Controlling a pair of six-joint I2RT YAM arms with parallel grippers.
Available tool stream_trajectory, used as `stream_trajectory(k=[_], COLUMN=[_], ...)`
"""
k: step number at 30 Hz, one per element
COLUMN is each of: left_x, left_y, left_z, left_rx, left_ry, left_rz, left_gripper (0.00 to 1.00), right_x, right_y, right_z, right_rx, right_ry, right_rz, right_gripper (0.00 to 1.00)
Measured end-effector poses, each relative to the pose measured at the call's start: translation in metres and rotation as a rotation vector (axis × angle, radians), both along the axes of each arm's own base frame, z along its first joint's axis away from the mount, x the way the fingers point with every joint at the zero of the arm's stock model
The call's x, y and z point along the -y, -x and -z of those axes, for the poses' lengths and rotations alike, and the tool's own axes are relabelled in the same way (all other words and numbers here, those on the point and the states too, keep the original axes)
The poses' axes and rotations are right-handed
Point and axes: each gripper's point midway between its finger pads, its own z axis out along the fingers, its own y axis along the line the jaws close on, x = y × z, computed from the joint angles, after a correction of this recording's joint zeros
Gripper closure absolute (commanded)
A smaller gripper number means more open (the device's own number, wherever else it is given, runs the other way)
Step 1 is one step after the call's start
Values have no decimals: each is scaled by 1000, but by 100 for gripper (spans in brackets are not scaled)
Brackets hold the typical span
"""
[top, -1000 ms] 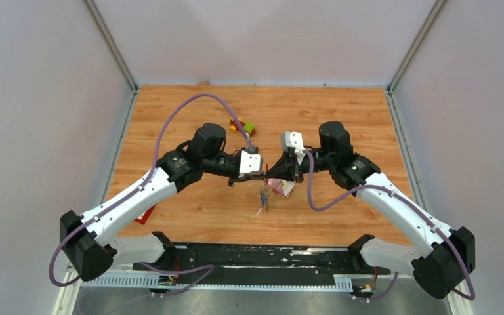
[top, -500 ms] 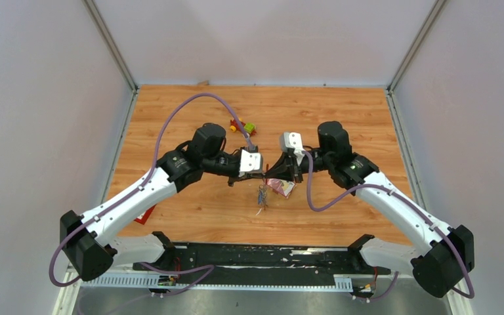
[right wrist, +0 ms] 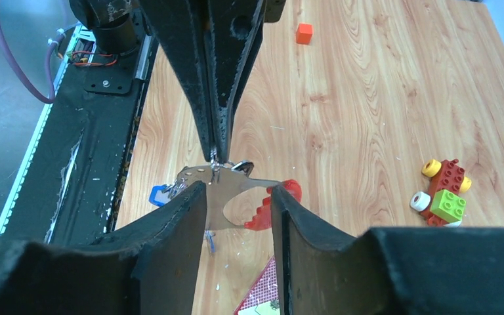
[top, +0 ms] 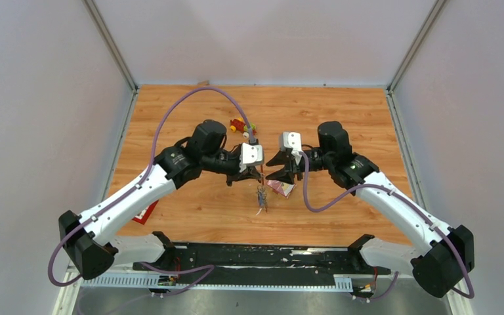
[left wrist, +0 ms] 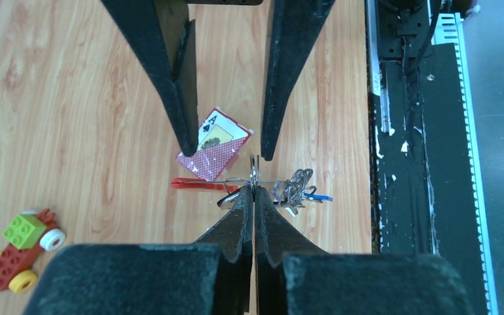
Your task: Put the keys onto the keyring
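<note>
Left gripper (left wrist: 254, 191) pinches the keyring (left wrist: 254, 172) tight above mid-table. It stretches crosswise, red fob (left wrist: 193, 184) toward the far side, keys (left wrist: 295, 187) toward the arm bases. Right gripper (right wrist: 238, 189), shut a second ago, is now half-open astride the fob (right wrist: 230, 203).

Toy brick car (left wrist: 20, 252), red packet (left wrist: 213, 154) — orange cube (right wrist: 304, 33)

Seeing keyring (left wrist: 252, 178) hanging between left gripper (left wrist: 254, 190) and right gripper (right wrist: 236, 197) over table (top: 348, 118) middle, keys (top: 261, 197) dangling below, just left of packet (top: 281, 189), toy car (top: 241, 125) sitting behind left gripper.
</note>
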Motion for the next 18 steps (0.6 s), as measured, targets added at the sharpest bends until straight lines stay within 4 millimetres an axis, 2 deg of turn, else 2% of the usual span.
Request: stream_trajectory(k=[8,14,18], left_x=[-8,-9,-8], left_y=[-2,1,3], left_z=[-13,-24,-23], left_rx=[-78,-115,-140], left_ry=[-35,-39,-53], left_rz=[-105,-125,-121], left_gripper=[100,100,100], right_x=[1,-3,-9], right_y=[3,9,10], right_z=[-4,-7,-13], right_rx=[5,-57,-107], right_ry=[-7,-23,-34], right_rz=[-2,-31,-65], right_gripper=[63,65,65])
